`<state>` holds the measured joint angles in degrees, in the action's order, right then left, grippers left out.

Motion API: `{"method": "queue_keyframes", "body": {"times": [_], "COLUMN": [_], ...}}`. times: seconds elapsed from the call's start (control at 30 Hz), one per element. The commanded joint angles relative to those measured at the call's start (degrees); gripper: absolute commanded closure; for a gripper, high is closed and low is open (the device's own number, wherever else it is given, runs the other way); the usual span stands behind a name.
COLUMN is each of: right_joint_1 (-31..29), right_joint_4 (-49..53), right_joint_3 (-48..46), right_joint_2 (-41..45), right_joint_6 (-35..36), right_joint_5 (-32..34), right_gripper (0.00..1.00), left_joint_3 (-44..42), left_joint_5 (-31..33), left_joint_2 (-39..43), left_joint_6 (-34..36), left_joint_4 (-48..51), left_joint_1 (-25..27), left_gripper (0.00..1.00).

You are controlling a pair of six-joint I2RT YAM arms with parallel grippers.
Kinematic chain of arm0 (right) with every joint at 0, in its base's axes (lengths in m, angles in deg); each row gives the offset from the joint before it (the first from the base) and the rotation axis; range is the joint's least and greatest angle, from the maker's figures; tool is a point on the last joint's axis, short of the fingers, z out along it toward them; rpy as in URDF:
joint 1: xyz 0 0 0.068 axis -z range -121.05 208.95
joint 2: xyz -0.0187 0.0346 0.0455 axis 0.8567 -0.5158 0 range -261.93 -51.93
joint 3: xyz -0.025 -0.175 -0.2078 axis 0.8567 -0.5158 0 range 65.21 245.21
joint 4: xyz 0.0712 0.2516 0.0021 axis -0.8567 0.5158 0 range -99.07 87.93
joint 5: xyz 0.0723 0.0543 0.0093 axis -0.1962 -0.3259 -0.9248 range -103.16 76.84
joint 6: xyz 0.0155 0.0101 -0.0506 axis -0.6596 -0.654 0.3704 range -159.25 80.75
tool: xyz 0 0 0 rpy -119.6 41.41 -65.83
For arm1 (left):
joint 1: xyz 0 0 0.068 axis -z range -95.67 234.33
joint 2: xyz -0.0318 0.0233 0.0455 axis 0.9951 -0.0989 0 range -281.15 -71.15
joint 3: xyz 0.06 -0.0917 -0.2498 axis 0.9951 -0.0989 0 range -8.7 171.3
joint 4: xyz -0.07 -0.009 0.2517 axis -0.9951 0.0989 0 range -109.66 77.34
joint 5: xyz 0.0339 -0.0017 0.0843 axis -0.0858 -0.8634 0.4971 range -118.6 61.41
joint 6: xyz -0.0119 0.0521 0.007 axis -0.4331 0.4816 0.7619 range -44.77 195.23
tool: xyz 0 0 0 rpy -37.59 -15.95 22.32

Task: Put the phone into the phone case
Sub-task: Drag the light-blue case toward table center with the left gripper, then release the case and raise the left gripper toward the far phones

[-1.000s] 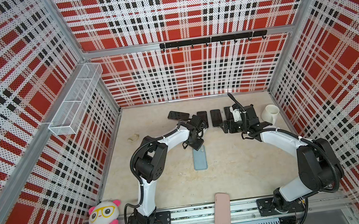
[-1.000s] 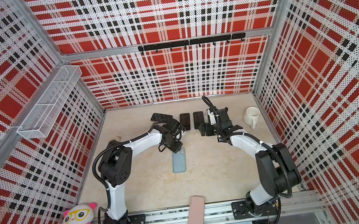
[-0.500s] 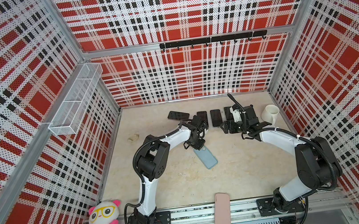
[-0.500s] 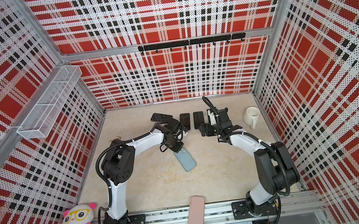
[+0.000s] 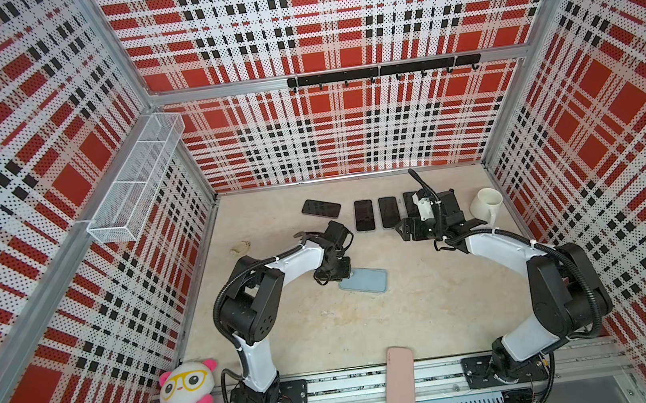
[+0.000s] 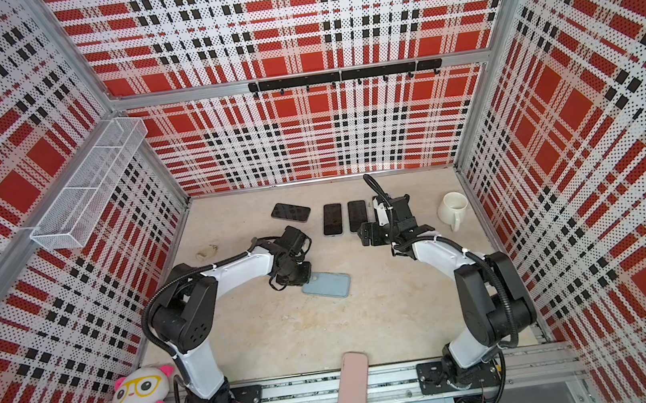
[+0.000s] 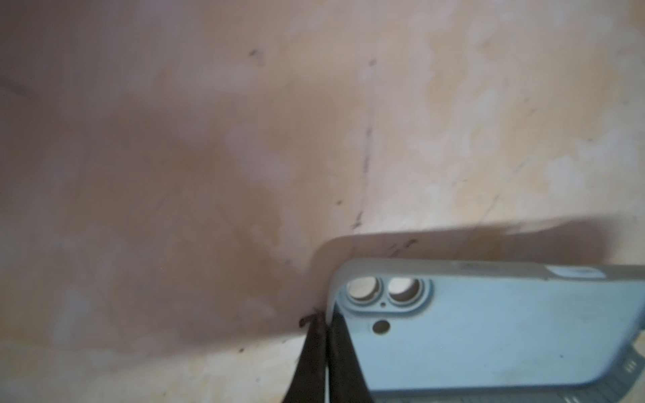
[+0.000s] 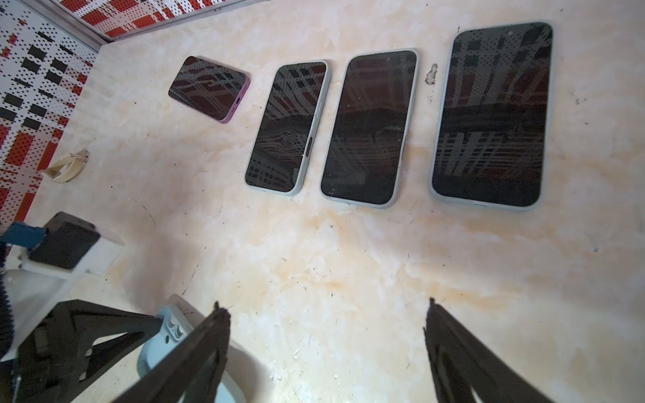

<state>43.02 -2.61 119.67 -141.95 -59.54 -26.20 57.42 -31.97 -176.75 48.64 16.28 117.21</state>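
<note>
my left gripper [image 7: 326, 319] is clamped on the camera-end wall of the blue phone case [image 5: 365, 283], i'd say to turn it crosswise on the bench [image 5: 411, 317]; my right gripper [image 8: 326, 305] hangs with jaws wide apart near the phones [image 8: 366, 129] at the back, ready to pick.
</note>
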Motion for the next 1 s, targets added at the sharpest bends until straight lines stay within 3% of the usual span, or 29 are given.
{"method": "queue_keyframes", "body": {"times": [0.0,0.17,0.33,0.57,0.6,0.8,0.97], "right_joint_1": [0.6,0.6,0.7,0.7,0.7,0.7,0.6], "right_joint_4": [-1.7,-1.9,-1.5,-1.5,-1.6,-1.6,-0.8], "right_joint_3": [-0.2,0.2,0.1,0.1,0.2,0.5,0.0], "right_joint_2": [-0.6,-1.7,-1.4,-1.1,-1.2,-1.4,-0.2], "right_joint_6": [0.7,0.9,1.0,0.9,0.9,0.4,1.0], "right_joint_5": [-0.8,-1.5,-1.2,-1.3,-1.4,-2.4,-1.3], "right_gripper": [0.11,0.11,0.1,0.1,0.1,0.11,0.1], "left_joint_3": [-2.0,-3.0,-1.7,7.1,8.8,24.9,39.5], "left_joint_5": [2.2,3.2,3.9,7.5,7.7,14.2,12.2], "left_joint_2": [3.1,3.5,3.8,3.8,3.2,-6.6,-19.1], "left_joint_6": [-9.6,-10.1,-9.4,-2.8,-2.4,4.2,1.8], "left_joint_4": [-2.3,-2.5,-2.0,1.2,1.1,-2.4,-7.7], "left_joint_1": [-0.4,-1.7,-1.8,-3.9,-4.8,-9.4,-13.3], "left_gripper": [0.95,0.91,0.7,0.11,0.07,0.04,0.12]}}
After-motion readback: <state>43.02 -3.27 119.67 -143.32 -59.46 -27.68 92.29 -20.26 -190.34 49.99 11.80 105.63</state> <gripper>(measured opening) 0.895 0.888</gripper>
